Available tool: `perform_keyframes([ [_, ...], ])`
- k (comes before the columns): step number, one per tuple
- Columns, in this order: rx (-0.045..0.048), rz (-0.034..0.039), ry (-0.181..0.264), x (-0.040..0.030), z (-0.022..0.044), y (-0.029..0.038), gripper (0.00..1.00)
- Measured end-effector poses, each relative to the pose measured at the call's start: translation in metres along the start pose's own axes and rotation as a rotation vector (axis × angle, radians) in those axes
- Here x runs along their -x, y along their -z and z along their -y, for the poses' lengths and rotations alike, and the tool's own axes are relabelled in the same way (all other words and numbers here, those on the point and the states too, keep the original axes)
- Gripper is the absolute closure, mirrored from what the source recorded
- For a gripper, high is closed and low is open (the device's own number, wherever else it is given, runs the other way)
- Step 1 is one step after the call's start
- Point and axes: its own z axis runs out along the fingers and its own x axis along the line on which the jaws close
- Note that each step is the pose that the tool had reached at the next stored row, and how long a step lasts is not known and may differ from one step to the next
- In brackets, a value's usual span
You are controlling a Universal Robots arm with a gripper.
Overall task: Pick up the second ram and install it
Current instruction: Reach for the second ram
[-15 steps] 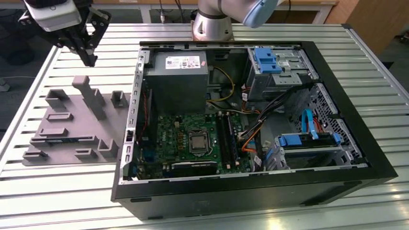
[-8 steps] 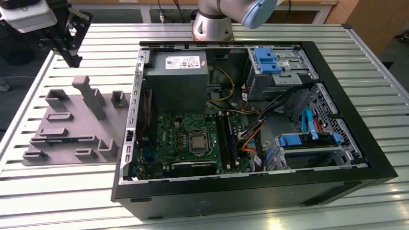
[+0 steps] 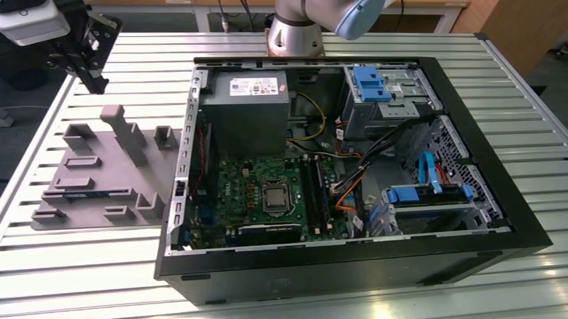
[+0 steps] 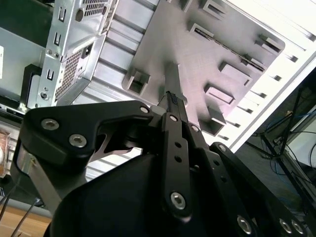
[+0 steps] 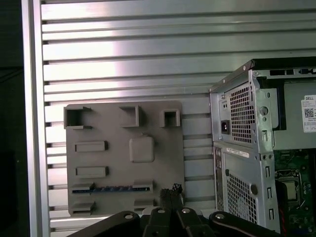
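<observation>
The second ram (image 5: 111, 188) is a thin blue-green stick standing on edge in a slot of the grey holder plate (image 5: 148, 123). In the exterior view the ram (image 3: 89, 194) shows as a short bluish strip near the plate's front. My gripper (image 3: 100, 85) hangs in the air over the plate's far end, well above the ram and apart from it. In both wrist views its black fingers (image 5: 170, 193) lie together with nothing between them, the gripper (image 4: 171, 97) pointing down at the plate. The motherboard (image 3: 257, 193) lies inside the open computer case.
The open black computer case (image 3: 497, 219) fills the exterior view's right, with its grey power supply (image 3: 244, 113), drive cages and cables. Long black memory slots (image 3: 315, 193) run beside the processor socket. The holder plate carries raised grey blocks (image 3: 124, 133). The table is ribbed metal.
</observation>
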Motion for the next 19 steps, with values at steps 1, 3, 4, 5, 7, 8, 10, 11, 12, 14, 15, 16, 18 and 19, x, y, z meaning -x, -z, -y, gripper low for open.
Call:
perform_keyframes([
  [1, 0.0001, 0.0, 0.0, -0.0001, 0.0, 0.0, 0.89],
  [3, 0.0001, 0.0001, 0.0, -0.0001, 0.0, 0.0, 0.89],
  [4, 0.0, 0.0001, 0.0, -0.0001, 0.0, 0.0, 0.89],
  [5, 0.0001, 0.0001, 0.0, -0.0001, 0.0, -0.0001, 0.89],
  [7, 0.0001, 0.0001, 0.0, -0.0012, 0.0001, -0.0001, 0.89],
  [8, 0.0001, 0.0002, 0.0, -0.0022, 0.0002, 0.0, 0.89],
  [10, 0.0, 0.0001, 0.0, -0.0049, 0.0004, 0.0001, 0.89],
  [11, 0.0001, 0.0001, 0.0, -0.0236, 0.0018, 0.0004, 0.89],
  [12, 0.0001, 0.0001, 0.0, -0.0255, 0.0019, 0.0004, 0.89],
  [14, 0.0001, 0.0001, 0.0, -0.0269, 0.002, 0.0005, 0.89],
  [15, 0.0001, 0.0001, 0.0, -0.0269, 0.002, 0.0005, 0.89],
  [16, 0.0001, 0.0001, 0.0, -0.027, 0.002, 0.0005, 0.89],
  [18, 0.0001, 0.0001, 0.0, -0.027, 0.0021, 0.0005, 0.89],
  [19, 0.0, 0.0001, 0.0, -0.0274, 0.0021, 0.0005, 0.89],
])
